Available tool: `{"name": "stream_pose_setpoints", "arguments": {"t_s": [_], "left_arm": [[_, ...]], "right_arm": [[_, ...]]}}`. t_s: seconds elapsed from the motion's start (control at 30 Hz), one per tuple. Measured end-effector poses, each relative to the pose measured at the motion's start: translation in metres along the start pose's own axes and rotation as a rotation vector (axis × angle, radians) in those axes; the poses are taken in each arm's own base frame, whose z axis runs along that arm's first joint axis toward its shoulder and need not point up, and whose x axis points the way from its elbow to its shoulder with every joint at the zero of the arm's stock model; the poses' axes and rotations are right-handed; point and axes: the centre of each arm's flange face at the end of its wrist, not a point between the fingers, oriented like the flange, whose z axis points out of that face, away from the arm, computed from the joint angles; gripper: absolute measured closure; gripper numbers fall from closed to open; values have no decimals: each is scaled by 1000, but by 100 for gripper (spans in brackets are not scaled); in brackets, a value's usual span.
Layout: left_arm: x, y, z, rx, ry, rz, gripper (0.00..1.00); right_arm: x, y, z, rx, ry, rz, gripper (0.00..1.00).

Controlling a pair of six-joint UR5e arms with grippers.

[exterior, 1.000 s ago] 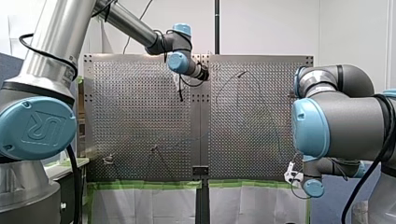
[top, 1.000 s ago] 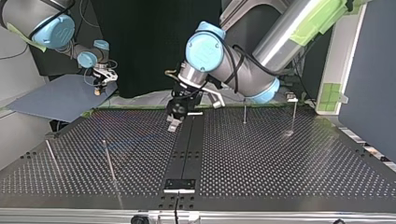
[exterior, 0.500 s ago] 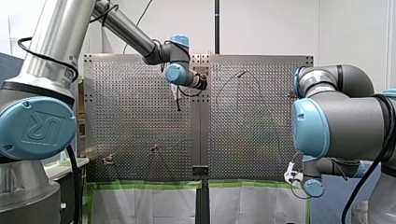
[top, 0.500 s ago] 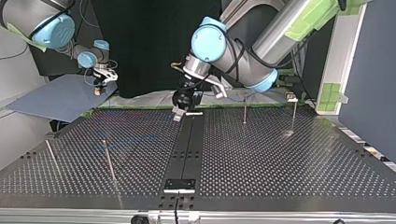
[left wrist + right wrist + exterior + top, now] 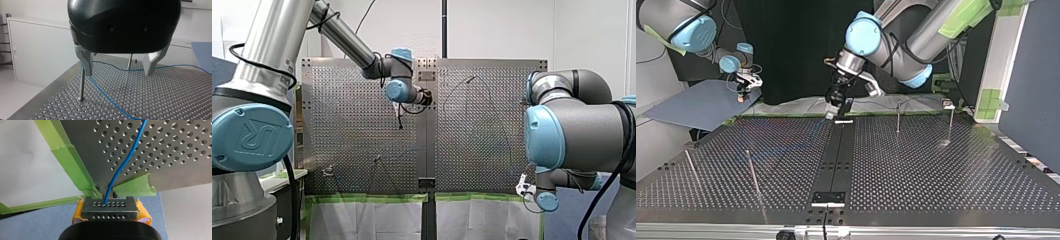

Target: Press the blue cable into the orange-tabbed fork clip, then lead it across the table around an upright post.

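**Left gripper** point(image 5: 118, 73). Black housing with bare metal fingers point(image 5: 86, 62) spread wide and nothing between them. Raised above the perforated table point(image 5: 936, 190). In the top view, at the table's far edge, over the far end of the black centre rail point(image 5: 833, 160).

**Right gripper** point(image 5: 109, 205). Yellow pads point(image 5: 78, 213) closed on the blue cable point(image 5: 125, 162), which enters at a perforated metal fingertip block. Off the table at the top view's left, over a blue-grey sheet point(image 5: 696, 105).

**Blue cable.**
- Right wrist view: from the right gripper's grip, past a table corner wrapped in green tape point(image 5: 70, 162) and out across the perforated plate in a gentle curve.
- Left wrist view: two stretches lying flat on the table.
  - One appears from behind the fingertip closest to the near post point(image 5: 81, 85), passes well to the right of that post's base and runs on toward the camera.
  - The other lies farther ahead, crossing between the fingers' line of sight and passing by the foot of the far post point(image 5: 129, 62), then leading away to the side.
  - Contact with the far post cannot be told.
- Top view: only a faint blue line on the plate in the view's left half.

**Thin metal rods.** In the top view, a right pair of rods point(image 5: 898, 119) stands near the far edge, well apart from each other. A left pair of rods point(image 5: 753, 172) stands nearer the camera.
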Motion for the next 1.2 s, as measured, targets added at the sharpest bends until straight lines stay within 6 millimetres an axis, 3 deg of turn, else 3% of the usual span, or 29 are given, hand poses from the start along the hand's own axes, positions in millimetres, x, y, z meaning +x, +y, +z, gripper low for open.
{"name": "stream_pose_setpoints", "arguments": {"t_s": [1.2], "left_arm": [[95,28,-78,9,2,1,2]], "right_arm": [[-1,-6,0,9,-2,-9,100]]}}
